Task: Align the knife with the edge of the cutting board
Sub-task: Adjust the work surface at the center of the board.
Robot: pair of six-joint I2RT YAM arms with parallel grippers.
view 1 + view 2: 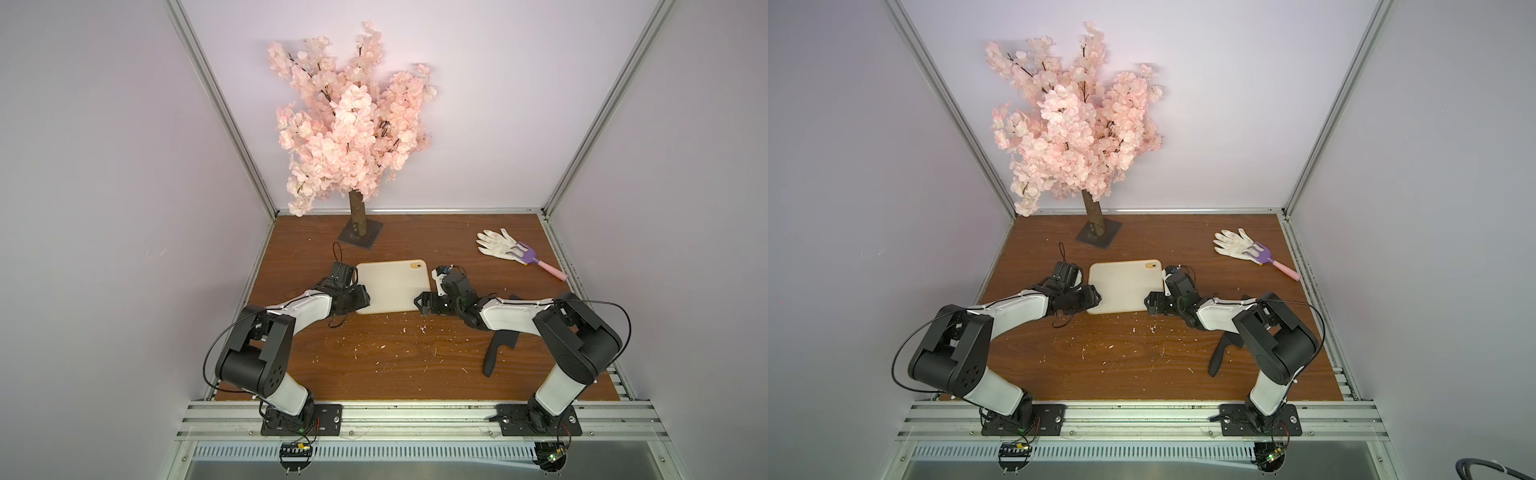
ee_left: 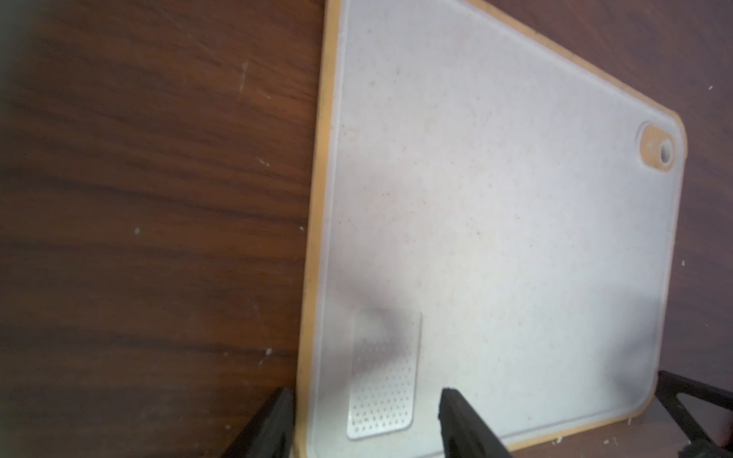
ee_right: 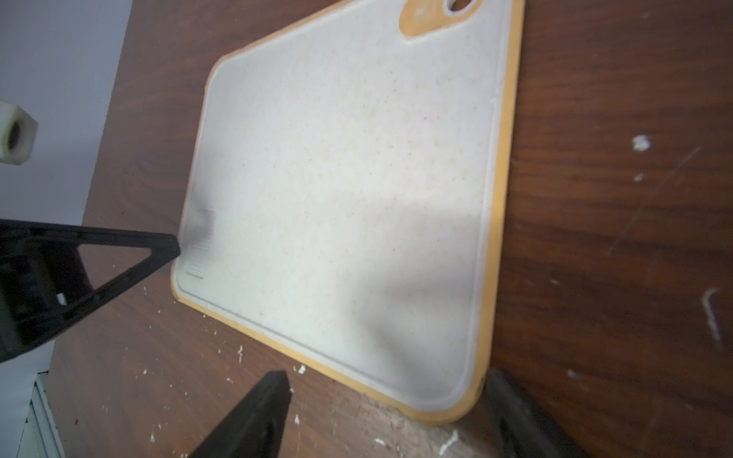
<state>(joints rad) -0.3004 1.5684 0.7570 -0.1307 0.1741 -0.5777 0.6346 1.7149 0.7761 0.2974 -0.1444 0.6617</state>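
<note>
Right arm is hiding most of the knife [image 1: 496, 351]; black handle showing. Left claw [image 2: 365, 424] is closing around the board [image 1: 390, 286] edge; right claw [image 3: 384, 416] is straddling its corner, grip unclear.

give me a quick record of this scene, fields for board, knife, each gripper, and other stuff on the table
cutting board: flat on the wooden table, between both grippers
knife: on the table near the right arm's base, partly hidden under that arm, apart from the board
left gripper: closing around the board's near left corner
right gripper: jaws straddle the board's near right corner, not clearly clamped
other: blossom tree, white glove, purple-pink rake
</note>
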